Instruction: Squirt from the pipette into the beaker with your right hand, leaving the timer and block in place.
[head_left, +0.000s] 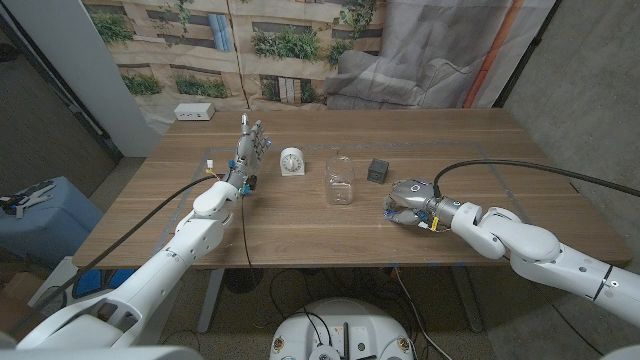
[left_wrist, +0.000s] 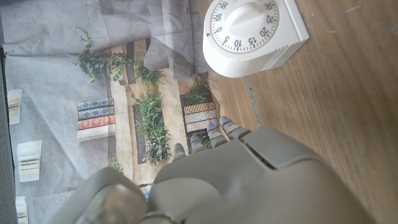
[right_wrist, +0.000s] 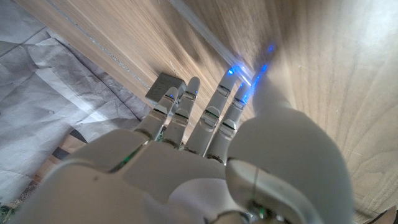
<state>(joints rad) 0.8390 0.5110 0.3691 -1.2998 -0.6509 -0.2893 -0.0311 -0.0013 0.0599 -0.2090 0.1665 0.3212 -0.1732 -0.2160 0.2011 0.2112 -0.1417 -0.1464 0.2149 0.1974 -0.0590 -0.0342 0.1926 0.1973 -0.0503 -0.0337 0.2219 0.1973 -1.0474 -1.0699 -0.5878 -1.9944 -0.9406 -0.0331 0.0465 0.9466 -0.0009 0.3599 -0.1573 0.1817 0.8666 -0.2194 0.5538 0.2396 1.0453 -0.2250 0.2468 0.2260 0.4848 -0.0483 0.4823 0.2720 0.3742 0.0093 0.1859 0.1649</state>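
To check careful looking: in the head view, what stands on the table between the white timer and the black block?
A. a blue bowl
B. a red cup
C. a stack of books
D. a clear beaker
D: the clear beaker stands between the white timer and the black block.

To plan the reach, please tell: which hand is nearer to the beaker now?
Right. The right hand is on the table a short way right of the beaker; the left hand stands farther off, beyond the timer.
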